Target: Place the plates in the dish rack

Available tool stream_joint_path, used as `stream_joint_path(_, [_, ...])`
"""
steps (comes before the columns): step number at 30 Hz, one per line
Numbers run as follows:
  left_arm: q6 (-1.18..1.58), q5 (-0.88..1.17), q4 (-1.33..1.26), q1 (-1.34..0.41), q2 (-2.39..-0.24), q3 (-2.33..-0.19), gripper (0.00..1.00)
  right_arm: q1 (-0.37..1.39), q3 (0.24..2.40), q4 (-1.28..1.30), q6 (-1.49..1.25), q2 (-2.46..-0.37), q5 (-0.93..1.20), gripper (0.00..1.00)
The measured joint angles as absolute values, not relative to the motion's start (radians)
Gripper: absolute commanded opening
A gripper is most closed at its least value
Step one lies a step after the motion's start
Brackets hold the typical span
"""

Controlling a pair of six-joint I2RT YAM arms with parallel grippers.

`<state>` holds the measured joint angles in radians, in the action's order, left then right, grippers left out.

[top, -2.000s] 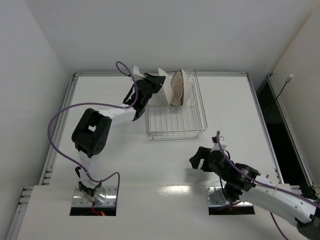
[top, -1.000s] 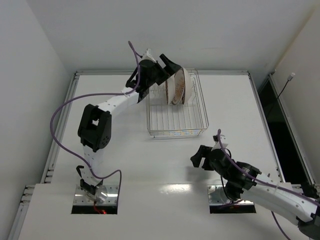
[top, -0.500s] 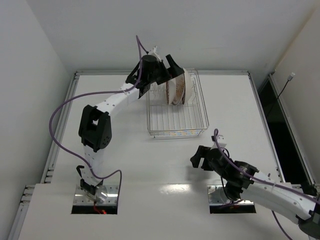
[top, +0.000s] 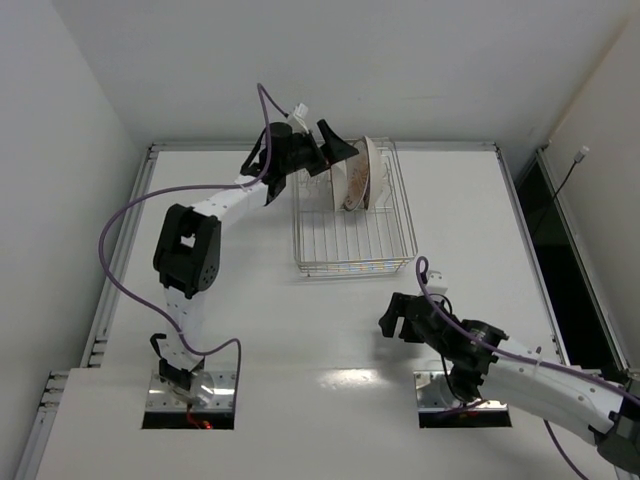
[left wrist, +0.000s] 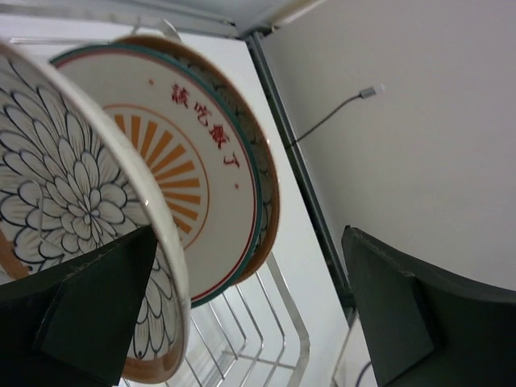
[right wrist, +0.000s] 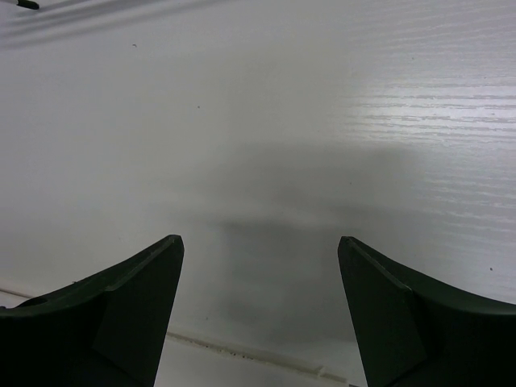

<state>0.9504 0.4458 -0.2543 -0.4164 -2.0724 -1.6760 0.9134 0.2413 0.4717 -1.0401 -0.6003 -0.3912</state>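
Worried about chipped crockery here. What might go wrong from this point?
The left end effector hangs open at the dish rack. Its finger sits by the petal-pattern plate, so a sideways swing might clip the rim. The sunburst plate stands close behind, so one knock may tip both.

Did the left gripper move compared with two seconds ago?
Yes. The left gripper moved slightly right, staying near the far left corner of the dish rack.
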Motion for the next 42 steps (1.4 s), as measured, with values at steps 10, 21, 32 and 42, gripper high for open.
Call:
stream_joint_path(10, [0.953,0.574,-0.34,-0.401,-2.083,-1.633,1.0,0.905,0.242,0.466,-1.04,-0.604,-0.384,0.76])
stream_joint_path(21, [0.79,0.465,-0.133,-0.403,-2.026,-1.593,1.0,0.898,0.242,0.45,-1.04,-0.604,-0.379,0.76])
stream_joint_path(32, [0.657,0.082,0.138,-0.536,-1.874,-1.626,1.0,0.892,0.242,0.449,-1.039,-0.595,-0.373,0.76])
stream_joint_path(42, [0.529,-0.189,0.243,-0.82,-1.789,-1.61,1.0,0.894,0.345,0.537,-1.031,-0.551,-0.427,0.76])
